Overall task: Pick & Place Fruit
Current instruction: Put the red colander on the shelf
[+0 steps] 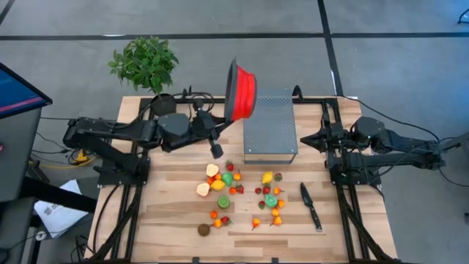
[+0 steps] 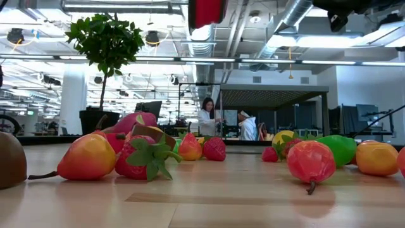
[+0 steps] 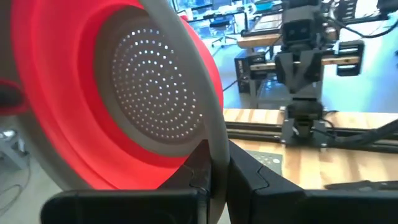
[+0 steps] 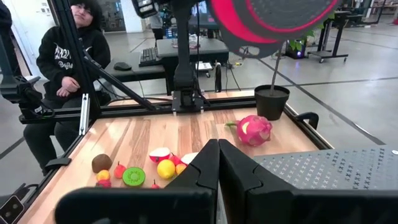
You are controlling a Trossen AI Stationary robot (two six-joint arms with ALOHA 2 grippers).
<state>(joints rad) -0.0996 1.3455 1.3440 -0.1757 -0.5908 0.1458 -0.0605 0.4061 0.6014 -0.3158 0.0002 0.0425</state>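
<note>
Red bowl is clamped by its rim in the left end effector, raised on edge; fruit is scattered on the table below, nearer this arm; right end effector is parked shut

Level with my table, toy fruit lies scattered beside a red strawberry; the brown fruit sits near it.
</note>
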